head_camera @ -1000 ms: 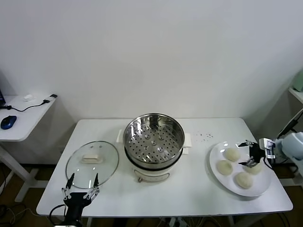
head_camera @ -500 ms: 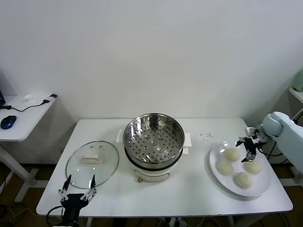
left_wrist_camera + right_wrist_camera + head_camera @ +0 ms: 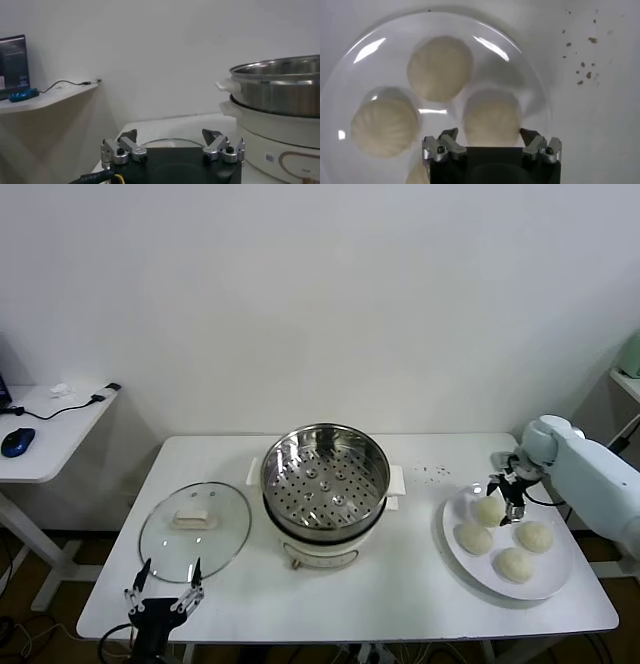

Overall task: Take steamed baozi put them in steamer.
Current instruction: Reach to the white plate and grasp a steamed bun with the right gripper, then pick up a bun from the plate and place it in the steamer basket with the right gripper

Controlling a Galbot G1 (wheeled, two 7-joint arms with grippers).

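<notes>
- Right claw has moved in from the table's right edge to the plate's far side; it's wide open above the far-left baozi, holding nothing.
- Left claw open, dropped slightly at the near-left table edge by the lid.
- All four baozi on the plate.
- Steamer empty, mid-table.

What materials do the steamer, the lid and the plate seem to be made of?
Steamer: polished steel pot, mirror reflections, on a cream, probably plastic base.
Lid: clear glass; the table shows through it.
Plate: glossy white, likely ceramic or glass, with bright highlights.
</notes>
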